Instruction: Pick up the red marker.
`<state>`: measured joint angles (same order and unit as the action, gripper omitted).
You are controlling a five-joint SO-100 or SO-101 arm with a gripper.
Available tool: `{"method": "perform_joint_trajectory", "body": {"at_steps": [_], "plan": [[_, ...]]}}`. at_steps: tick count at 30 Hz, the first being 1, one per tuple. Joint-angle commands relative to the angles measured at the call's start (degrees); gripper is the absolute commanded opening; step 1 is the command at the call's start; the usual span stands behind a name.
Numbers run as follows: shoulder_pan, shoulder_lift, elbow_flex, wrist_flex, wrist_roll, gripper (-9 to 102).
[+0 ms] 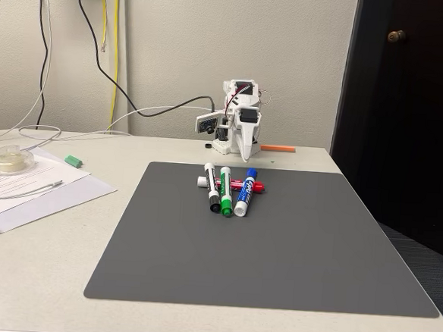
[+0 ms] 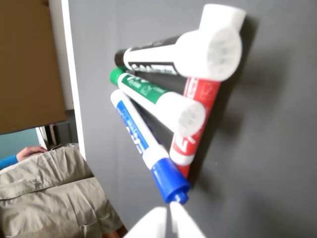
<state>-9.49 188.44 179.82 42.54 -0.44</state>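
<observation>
Red marker [image 1: 239, 185]: on the grey mat [image 1: 276, 253] near its far edge, lying crosswise beneath the black marker [image 1: 211, 186], green marker [image 1: 225, 190] and blue marker [image 1: 245, 191], which rest across it.

End effector [image 2: 167, 218]: white tips at the bottom edge of the wrist view, nearly together, holding nothing; red marker [image 2: 195, 119] just ahead, long axis pointing roughly along the approach, blue cap nearest.

Fixed view: arm folded at the bench's far edge, behind the pile. Wrist view: stacking order, red lowest.
</observation>
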Motion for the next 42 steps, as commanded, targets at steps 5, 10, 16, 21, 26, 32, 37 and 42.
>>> {"method": "perform_joint_trajectory", "body": {"at_steps": [5, 10, 16, 21, 26, 32, 37, 42], "plan": [[0.2, 0.4, -0.4, -0.2, -0.4, 0], [0.2, 0.4, -0.4, -0.2, -0.4, 0], [0.2, 0.4, -0.4, -0.2, -0.4, 0], [0.2, 0.4, -0.4, -0.2, -0.4, 0], [0.2, 0.4, -0.4, -0.2, -0.4, 0], [0.2, 0.4, -0.4, -0.1, 0.1, 0], [0.3, 0.4, -0.4, -0.1, -0.2, 0], [1.5, 0.4, -0.4, -0.2, -0.4, 0]]}}
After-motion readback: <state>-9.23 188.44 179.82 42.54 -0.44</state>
